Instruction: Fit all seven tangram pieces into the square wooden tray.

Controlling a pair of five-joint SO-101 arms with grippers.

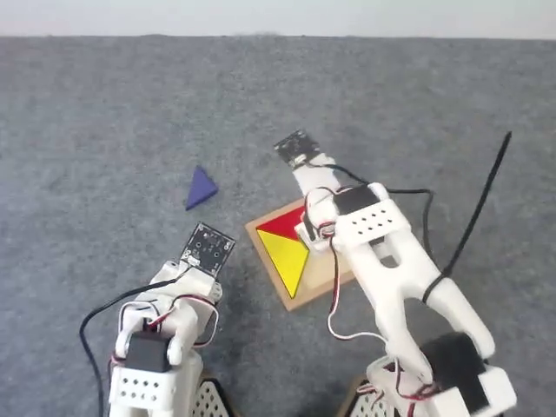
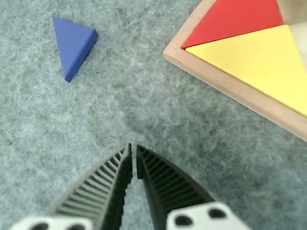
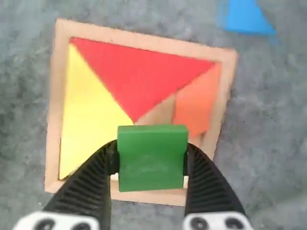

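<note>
Tray [image 3: 144,37] holds red triangle [image 3: 139,79], yellow triangle [image 3: 86,124] and orange piece [image 3: 196,108]; right gripper [image 3: 151,153] clamps green square [image 3: 151,165] above it, left gripper [image 2: 133,149] is pinched empty, blue triangle [image 2: 72,43] waits outside.

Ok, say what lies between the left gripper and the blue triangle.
Just bare grey mat from left gripper to blue triangle, per left wrist view.

Square piece [image 3: 151,157] above tray [image 3: 52,96] — perhaps touching

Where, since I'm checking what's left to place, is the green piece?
In the right wrist view, the green piece is clamped in the right gripper over the tray, by the yellow triangle and the orange piece.
</note>
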